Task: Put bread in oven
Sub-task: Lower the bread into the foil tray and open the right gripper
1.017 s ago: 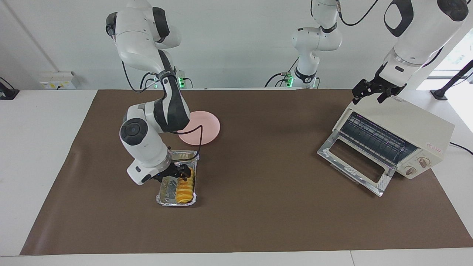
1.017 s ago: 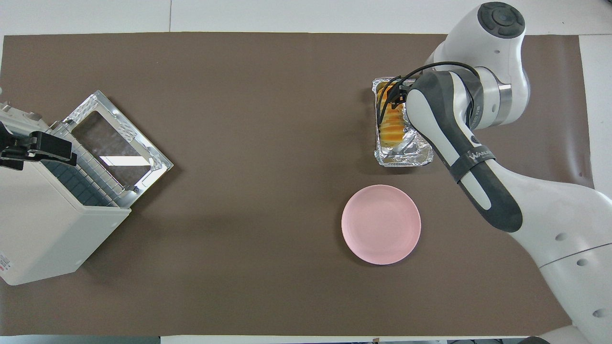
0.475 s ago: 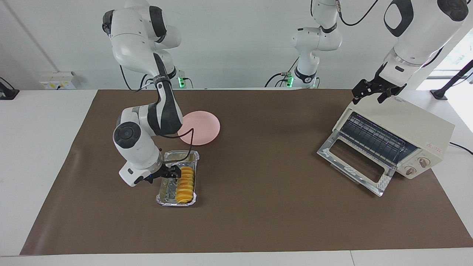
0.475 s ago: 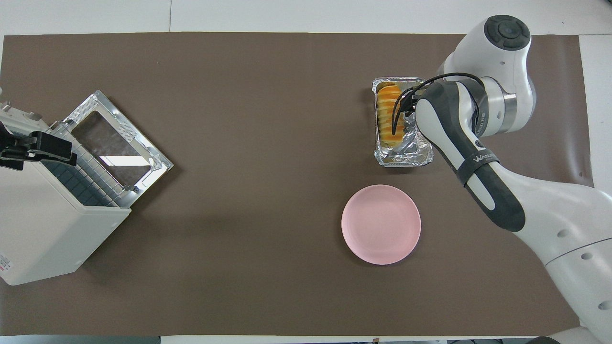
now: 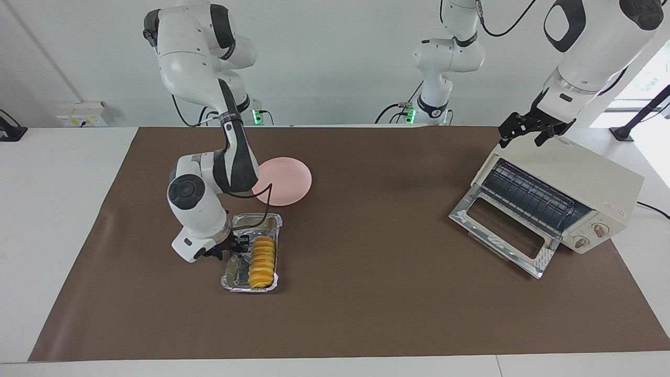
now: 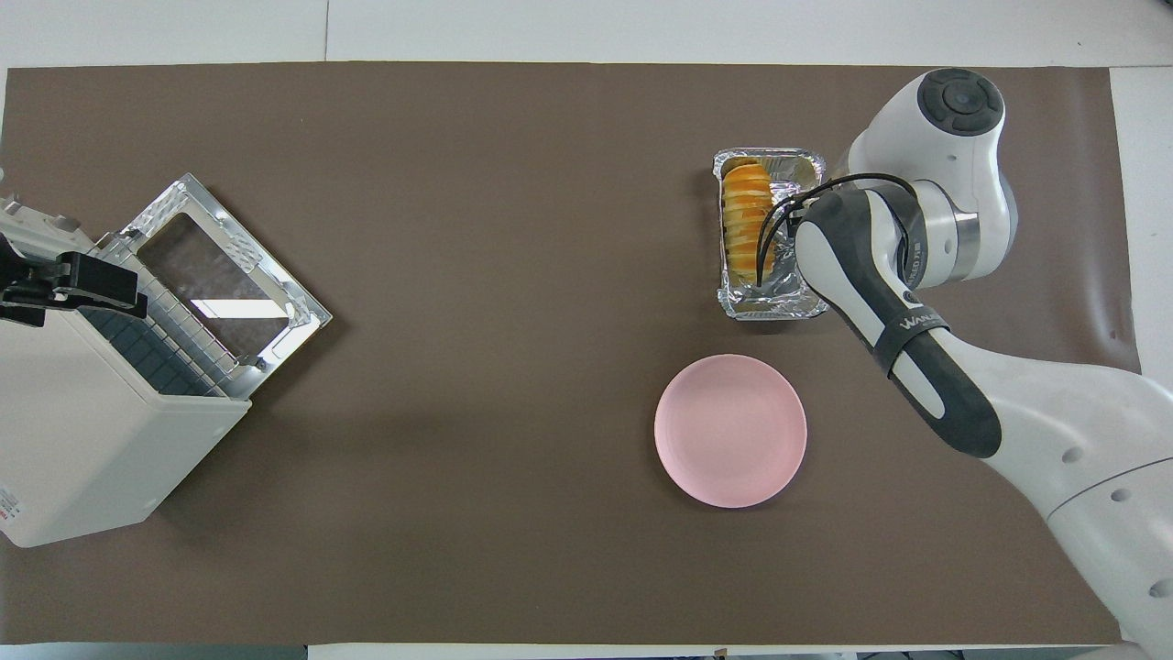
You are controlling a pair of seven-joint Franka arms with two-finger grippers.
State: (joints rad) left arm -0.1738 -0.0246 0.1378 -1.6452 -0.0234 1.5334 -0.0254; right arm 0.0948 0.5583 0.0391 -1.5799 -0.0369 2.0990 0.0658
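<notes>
Right now the bread [image 5: 262, 261] lies lengthwise in the crinkled foil tray [image 5: 234, 276], along the tray side toward the left arm's end of the bench [image 5: 366, 293]. The tray sits on the brown mat, a little farther from the robots than the pink plate [image 5: 288, 180].

The right pincer [image 5: 238, 248] is down low at the tray, right beside the bread on its right-arm side. I cannot tell from here whether its tips are spread or pressed together, or whether they touch the loaf; from overhead the arm's forearm covers that corner of the tray and only a black cable crosses the bread.

Over at the left arm's end, the oven [image 5: 586, 183] stands at an angle with its glass door [image 5: 500, 230] dropped fully open onto the mat and the wire rack showing inside. The left pincer [image 5: 526, 133] hangs over the oven's open front, its tips spread wide with nothing between them; that arm waits.
</notes>
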